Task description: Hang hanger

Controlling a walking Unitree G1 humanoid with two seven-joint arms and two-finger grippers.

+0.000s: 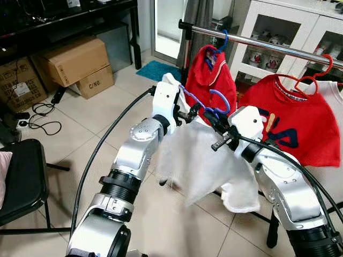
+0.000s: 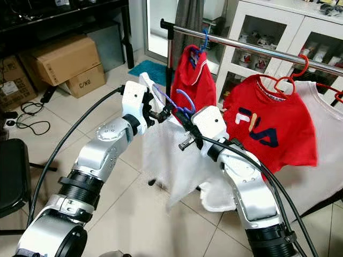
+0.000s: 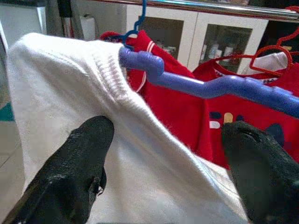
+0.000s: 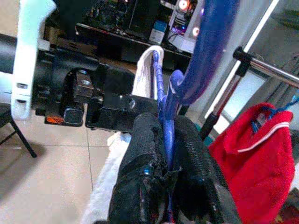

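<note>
right gripper point(image 4: 168, 140): pressed together on the blue hanger point(image 1: 214, 100), pinching the thin stem just below the hook. Holding there leaves the hook free to go over the rail.
left gripper point(image 3: 168, 154): fingers point(image 3: 79, 158) spread, one either side of the white garment point(image 1: 206, 160) at its shoulder, close under the hanger arm. Not clamped on anything I can confirm; my read is it steadies the cloth so it doesn't slip off.
blue hanger: held between my two grippers in front of my chest, tilted, hook toward the rail. Well short of the rail, not hung yet.
white garment: one, draped on the blue hanger, collar rib at the hanger's end in the left wrist view, bulk hanging loose below both arms.
rail point(image 1: 268, 44): one chrome bar on a dark upright, beyond and above the hanger. There is a bare stretch between the two red tops, likely the target slot.
already hung: red top point(image 1: 214, 80) on a blue hanger of its own; red FILA shirt point(image 1: 300, 126) on a red hanger point(image 1: 316, 72); a pale garment at the far right edge, also on a red hanger.
count: hangers I can make out, four (two blue, two red).
next: raise and reach forward, drop the hook over the bar.
background: white cabinet point(image 1: 278, 27) behind the rail, three cardboard boxes point(image 1: 77, 64) on the floor to my left, black chair point(image 1: 21, 182) near left.
</note>
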